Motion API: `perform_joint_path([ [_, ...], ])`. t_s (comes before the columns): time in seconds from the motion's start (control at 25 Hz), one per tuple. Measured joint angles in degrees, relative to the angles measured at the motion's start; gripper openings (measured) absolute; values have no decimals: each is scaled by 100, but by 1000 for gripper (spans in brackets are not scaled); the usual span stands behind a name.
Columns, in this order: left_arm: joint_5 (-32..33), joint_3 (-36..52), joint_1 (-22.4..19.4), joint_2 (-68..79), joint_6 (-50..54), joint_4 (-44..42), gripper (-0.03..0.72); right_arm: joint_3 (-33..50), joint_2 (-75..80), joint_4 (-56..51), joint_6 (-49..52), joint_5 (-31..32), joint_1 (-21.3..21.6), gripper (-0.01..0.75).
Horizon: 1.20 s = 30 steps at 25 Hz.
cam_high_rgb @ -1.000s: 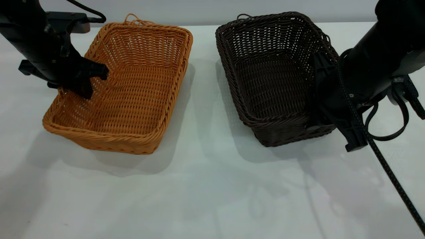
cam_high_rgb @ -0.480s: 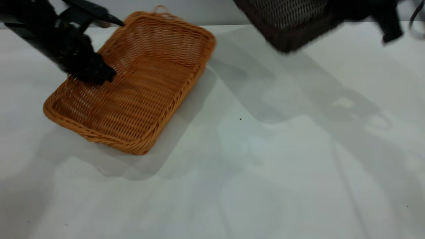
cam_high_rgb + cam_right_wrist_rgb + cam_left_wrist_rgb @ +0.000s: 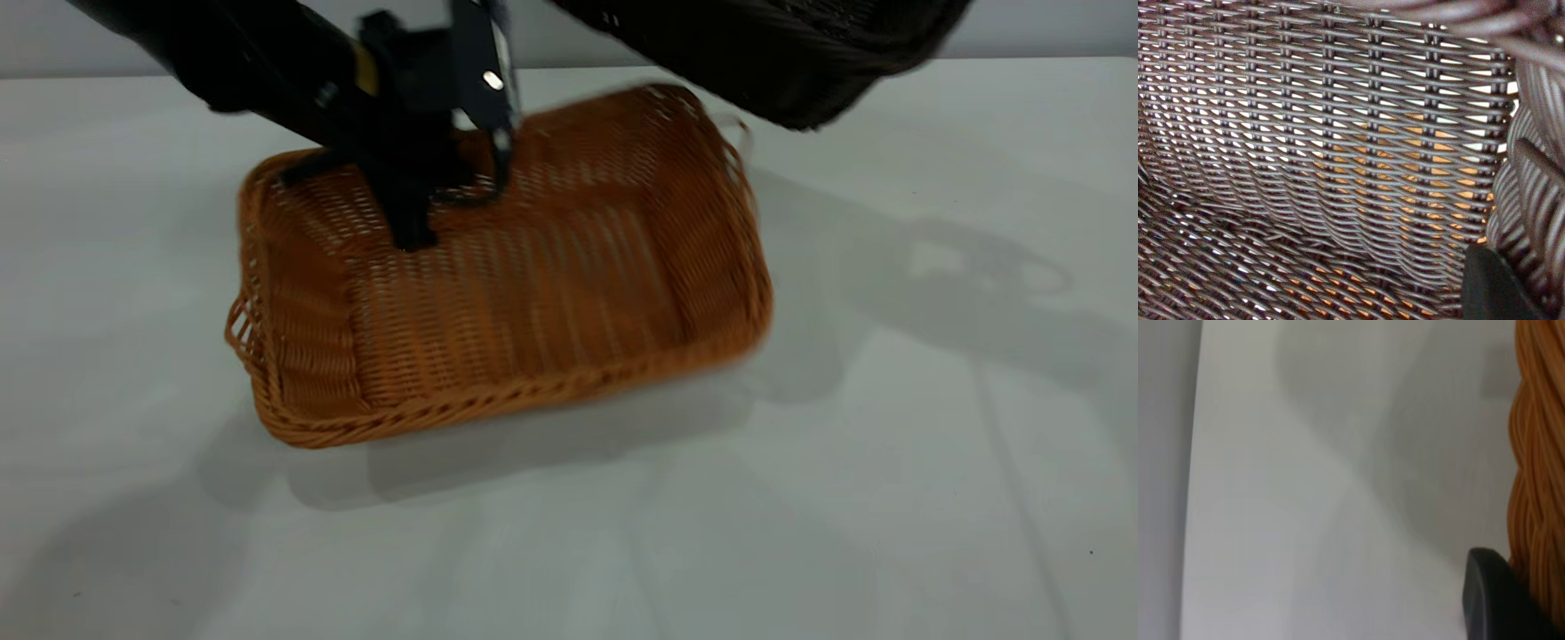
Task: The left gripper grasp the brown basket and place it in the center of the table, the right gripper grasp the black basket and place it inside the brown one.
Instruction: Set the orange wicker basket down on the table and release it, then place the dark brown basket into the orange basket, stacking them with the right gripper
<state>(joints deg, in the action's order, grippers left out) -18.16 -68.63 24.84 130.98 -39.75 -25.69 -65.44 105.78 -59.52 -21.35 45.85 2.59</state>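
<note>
Overhead, the rectangular orange-tan woven wicker basket (image 3: 524,276) sits near the middle of the plain white-grey table (image 3: 889,498). The black left gripper (image 3: 444,191) reaches down from the upper left, clamped on its far rim. The rectangular dark brown-black wicker basket (image 3: 773,53) hangs raised above the far right corner. Only the right wrist view shows the right gripper's finger (image 3: 1495,287) against that dark weave, orange visible through it.

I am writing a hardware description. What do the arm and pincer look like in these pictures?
The left pincer is black, with flat angular fingers and a shiny metal screw on one plate. Its arm is thick, black and round, with a yellowish band at the wrist. Of the right pincer, only a black rounded fingertip shows.
</note>
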Motion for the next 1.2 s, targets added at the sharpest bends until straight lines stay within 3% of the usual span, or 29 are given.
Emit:
perform_joint_path([
  [0.4, -245, -35, 113, 129, 43, -346, 137, -224, 0, 238, 32, 206, 90, 76],
  [0.52, -379, -35, 113, 156, 264, -416, 191, -381, 0, 217, 96, 194, 225, 76],
  [0.76, -952, 3, 108, 278, 564, -447, 413, -538, 0, 168, 178, 185, 553, 76],
  [0.88, -1216, 4, 108, 261, 571, -454, 490, -554, 0, 164, 178, 196, 630, 76],
  [1.2, -1517, 748, 108, -926, 596, 32, 507, -554, 0, 145, 184, 244, 871, 76],
])
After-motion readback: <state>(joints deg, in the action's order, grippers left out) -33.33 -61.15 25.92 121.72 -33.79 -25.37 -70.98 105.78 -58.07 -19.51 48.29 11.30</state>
